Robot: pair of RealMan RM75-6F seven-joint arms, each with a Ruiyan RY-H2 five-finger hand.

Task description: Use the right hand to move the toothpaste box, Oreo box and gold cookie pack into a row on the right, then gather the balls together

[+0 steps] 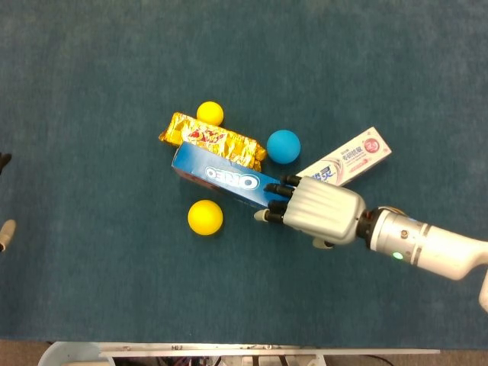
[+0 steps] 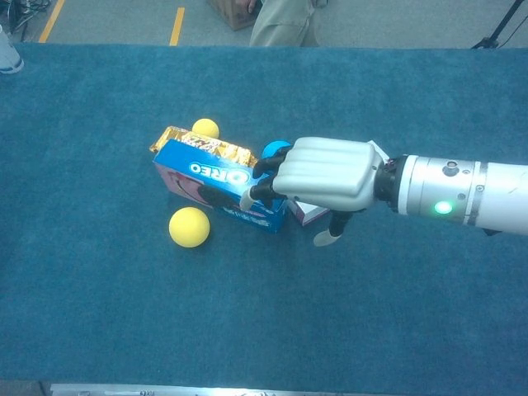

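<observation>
The blue Oreo box (image 1: pixel 217 176) stands on its long edge at mid-table, slanting down to the right. My right hand (image 1: pixel 320 212) reaches its right end; the fingertips (image 2: pixel 262 177) rest on the box top and the thumb (image 2: pixel 326 238) hangs apart to the right of the box. The gold cookie pack (image 1: pixel 213 139) lies right behind the Oreo box. Angled up to the right, the toothpaste box (image 1: pixel 347 160) pokes out from beneath the hand. A blue ball (image 1: pixel 283 146) sits between the pack and the toothpaste. One yellow ball (image 1: pixel 210 113) is behind the pack, another (image 1: pixel 205 216) in front of the Oreo box.
A blue cloth (image 1: pixel 91 290) covers the table. Bits of my left hand (image 1: pixel 4 232) show at the left edge of the head view. A person's legs (image 2: pixel 285 21) stand beyond the far table edge. The near table edge (image 1: pixel 252 352) runs along the bottom.
</observation>
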